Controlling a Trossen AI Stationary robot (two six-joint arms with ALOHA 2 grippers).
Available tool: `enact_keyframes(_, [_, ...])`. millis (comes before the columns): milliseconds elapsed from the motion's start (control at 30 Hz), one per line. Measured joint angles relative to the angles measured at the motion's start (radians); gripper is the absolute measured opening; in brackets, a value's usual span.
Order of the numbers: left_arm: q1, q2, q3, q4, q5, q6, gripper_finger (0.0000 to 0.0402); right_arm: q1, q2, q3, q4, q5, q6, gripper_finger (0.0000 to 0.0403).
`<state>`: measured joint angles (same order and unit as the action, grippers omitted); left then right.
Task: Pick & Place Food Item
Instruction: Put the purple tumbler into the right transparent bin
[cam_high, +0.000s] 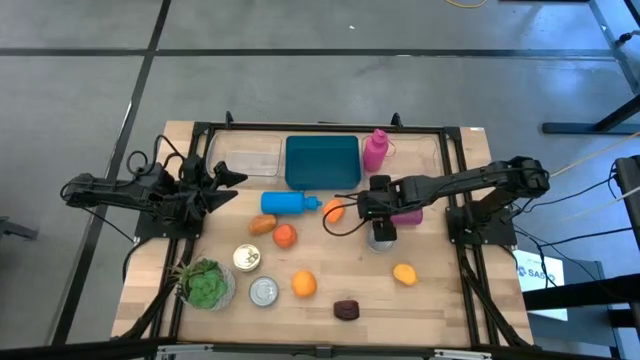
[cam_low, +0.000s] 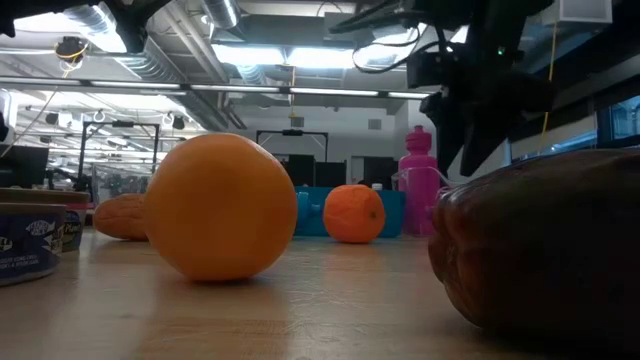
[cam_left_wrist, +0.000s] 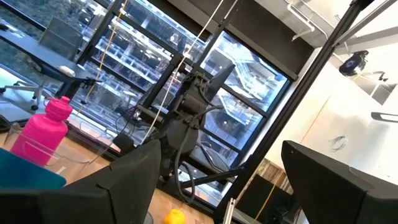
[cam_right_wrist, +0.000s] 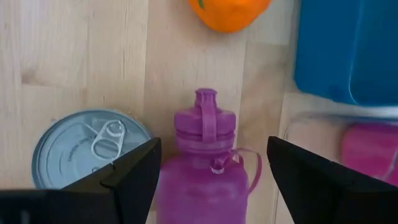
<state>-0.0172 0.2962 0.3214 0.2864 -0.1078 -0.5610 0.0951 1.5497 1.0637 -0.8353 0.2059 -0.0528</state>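
Observation:
My right gripper is open and hovers low over a purple bottle that lies on the wooden table; its fingers stand on either side of the bottle's neck and I see no touch. In the high view this gripper sits at mid-table, next to an orange and a grey can. The can and the orange also show in the right wrist view. My left gripper is open, held above the table's left side, and points level across the table.
A teal bin, a clear bin and an upright pink bottle line the far edge. A blue bottle, loose fruit, a lemon, two cans, a dark purple item and a plant lie nearer.

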Motion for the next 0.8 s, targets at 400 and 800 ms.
enact_keyframes(400, [0.000,0.000,0.000,0.000,0.000,0.006,0.0326,-0.008,0.116,-0.001,0.022,-0.004,-0.008,0.0290])
enact_keyframes(800, [0.000,0.000,0.000,0.000,0.001,0.007,0.0326,-0.047,0.163,-0.001,0.042,-0.015,-0.011,0.0290])
